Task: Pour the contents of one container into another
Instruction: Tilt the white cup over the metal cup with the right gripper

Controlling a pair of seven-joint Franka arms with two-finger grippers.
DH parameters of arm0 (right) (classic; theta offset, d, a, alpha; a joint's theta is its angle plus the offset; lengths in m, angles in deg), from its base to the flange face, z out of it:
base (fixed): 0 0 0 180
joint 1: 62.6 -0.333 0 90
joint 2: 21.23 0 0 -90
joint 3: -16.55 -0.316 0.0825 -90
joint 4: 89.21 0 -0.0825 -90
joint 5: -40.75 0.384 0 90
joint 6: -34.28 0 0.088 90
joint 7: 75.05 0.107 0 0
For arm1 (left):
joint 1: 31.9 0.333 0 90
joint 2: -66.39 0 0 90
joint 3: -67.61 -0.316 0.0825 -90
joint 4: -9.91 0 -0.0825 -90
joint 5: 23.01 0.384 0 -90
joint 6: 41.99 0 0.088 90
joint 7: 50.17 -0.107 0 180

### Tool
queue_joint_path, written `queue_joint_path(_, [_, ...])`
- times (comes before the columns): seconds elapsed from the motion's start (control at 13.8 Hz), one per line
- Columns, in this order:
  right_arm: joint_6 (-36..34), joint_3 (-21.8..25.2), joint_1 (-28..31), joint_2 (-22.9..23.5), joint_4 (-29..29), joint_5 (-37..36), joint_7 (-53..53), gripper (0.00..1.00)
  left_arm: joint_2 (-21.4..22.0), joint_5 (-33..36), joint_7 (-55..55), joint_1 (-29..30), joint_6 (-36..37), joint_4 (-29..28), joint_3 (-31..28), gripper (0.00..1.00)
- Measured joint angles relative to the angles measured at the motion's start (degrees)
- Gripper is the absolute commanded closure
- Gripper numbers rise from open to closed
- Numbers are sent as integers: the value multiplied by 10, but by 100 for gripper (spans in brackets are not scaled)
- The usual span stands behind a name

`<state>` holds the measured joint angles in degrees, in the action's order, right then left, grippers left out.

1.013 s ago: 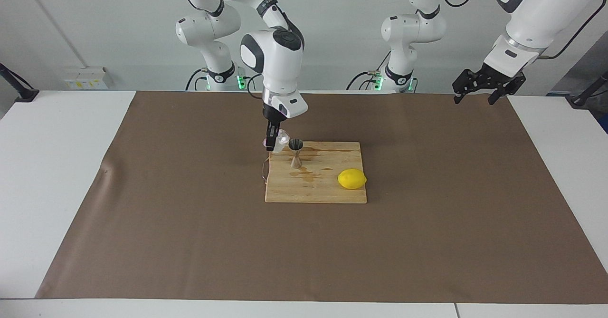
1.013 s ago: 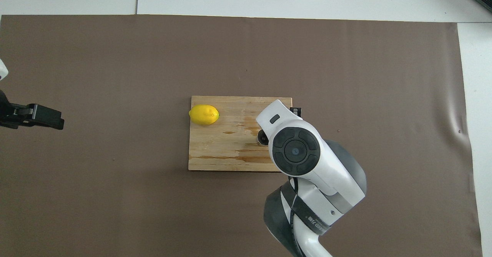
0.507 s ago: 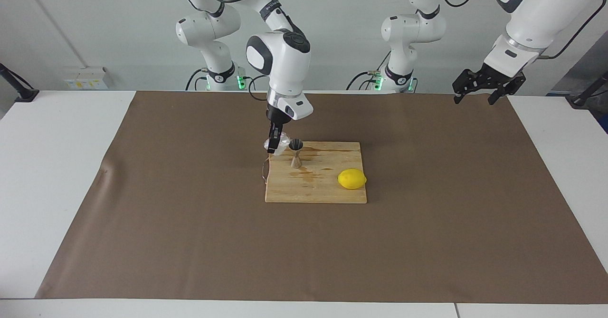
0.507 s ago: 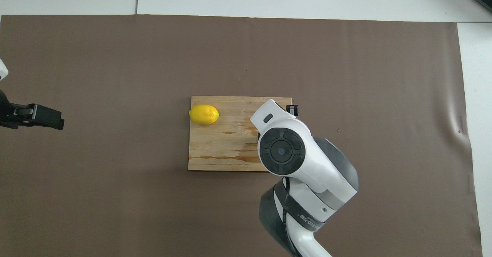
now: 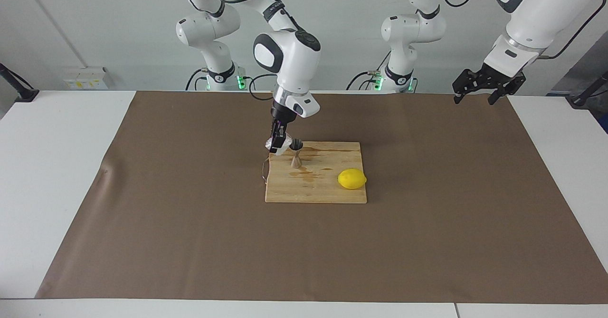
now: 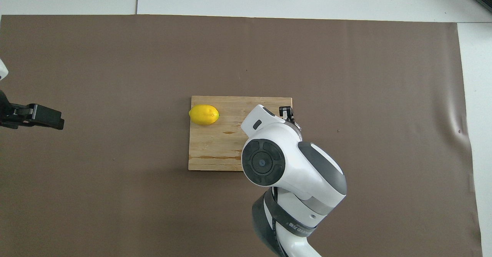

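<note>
Right gripper tips the glass cup at the jigger on the board.

Under the right gripper [image 5: 276, 143] lies the wooden board [image 5: 332, 192], with a lemon [image 5: 352, 179] toward the left arm's end. The gripper clamps the tilted glass cup [image 5: 281, 143] just beside the upright jigger's [image 5: 296, 153] mouth. The left gripper [image 5: 479, 92] waits spread wide, well apart.

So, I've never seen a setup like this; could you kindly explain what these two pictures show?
These are two robot arms at a table covered by a brown mat. One picture looks at the robots from across the table; the other looks down from above them. On the mat lies a wooden cutting board with a lemon and a small metal jigger. The right gripper is shut on a small glass cup, tipped beside the jigger's mouth. The left gripper waits, open, over the mat's edge.
</note>
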<state>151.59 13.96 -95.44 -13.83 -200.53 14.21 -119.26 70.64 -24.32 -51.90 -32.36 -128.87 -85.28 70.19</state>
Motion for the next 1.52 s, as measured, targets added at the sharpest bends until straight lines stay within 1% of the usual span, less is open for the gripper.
queue_joint_path(0.51, [-10,0,-7,12,14,-32,0,100,0,0,0,0,0,0,0,0])
queue_joint_path(0.72, [-10,0,-14,16,14,-61,0,100,0,0,0,0,0,0,0,0])
queue_joint_path(1.52, [-10,-1,-24,21,14,-92,0,100,0,0,0,0,0,0,0,0])
